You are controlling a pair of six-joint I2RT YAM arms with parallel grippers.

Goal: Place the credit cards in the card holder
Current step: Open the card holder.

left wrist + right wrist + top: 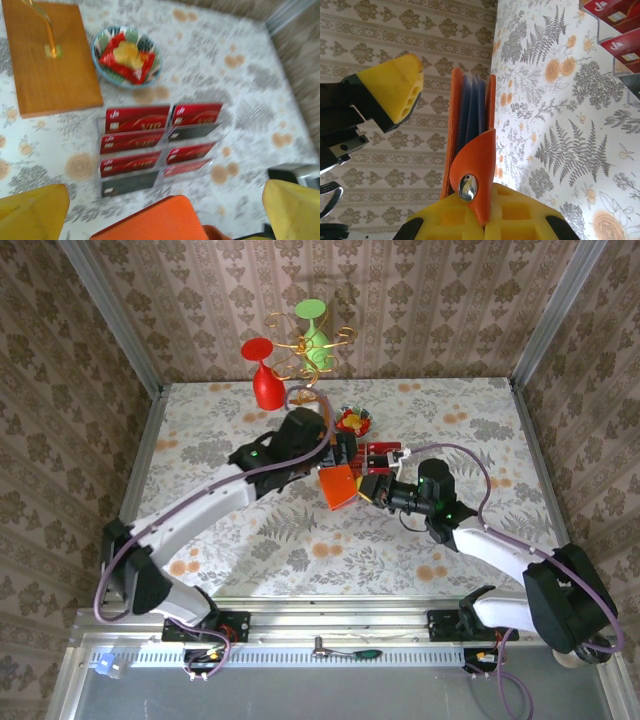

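Note:
The orange card holder (338,486) stands on edge, its blue pockets fanned open (470,110). My right gripper (487,222) is shut on its snap flap, just right of it in the top view (374,490). My left gripper (338,460) hangs open above the holder, with its yellow fingers (31,212) wide apart on either side of the orange case (155,222) and nothing between them. One of its fingertips (392,90) appears left of the holder. Red and dark credit cards (134,140) sit in a clear tiered rack (378,455) just beyond the holder.
A bowl of red and yellow candies (127,55) sits behind the rack. A brown wooden block (50,55) lies to its left and carries a gold wire stand (290,360) with a red and a green glass. Patterned walls enclose the table.

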